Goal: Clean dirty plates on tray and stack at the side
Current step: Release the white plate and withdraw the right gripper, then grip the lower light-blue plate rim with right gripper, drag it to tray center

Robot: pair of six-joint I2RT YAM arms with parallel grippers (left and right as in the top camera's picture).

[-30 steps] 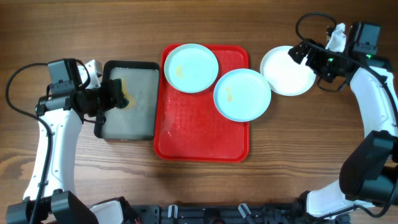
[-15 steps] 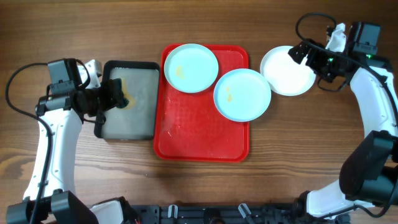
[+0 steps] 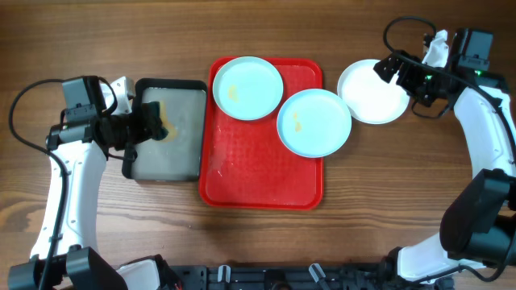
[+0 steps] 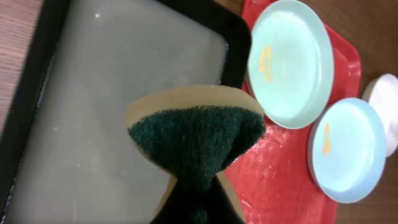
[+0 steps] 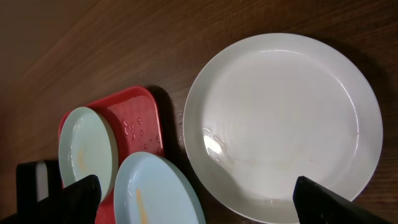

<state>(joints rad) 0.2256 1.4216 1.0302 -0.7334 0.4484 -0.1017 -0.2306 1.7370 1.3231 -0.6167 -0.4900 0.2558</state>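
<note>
- Progress, approx. one third by my judgement: one of three plates is off the red tray [image 3: 258, 173], two are left on it.
- White plate [image 3: 372, 91]: lies flat on the desk [image 3: 403, 201], right of the tray. It has a wet sheen and no clear smear, so prob. already wiped. It is the likely base for the stack, but nothing is stacked on it yet.
- Far mint plate [image 3: 247, 87]: at the tray's far left corner, with a yellowish smear near its centre. Not cleaned.
- Near mint plate [image 3: 314, 122]: overhangs the tray's right rim, just beside the white plate. It has a small yellow streak. Not cleaned.
- Left pincer [image 3: 149, 126]: clamped on a sponge [image 4: 196, 134], yellow soft face outward, over the black tray [image 3: 168, 82] of cloudy liquid, i.e. ready to wipe.
- Right pincer [image 3: 403, 74]: jaws spread wide, holding nothing, hanging above the white plate's far right edge.
- Remaining: scrub both mint plates, then move each onto the white plate.
</note>
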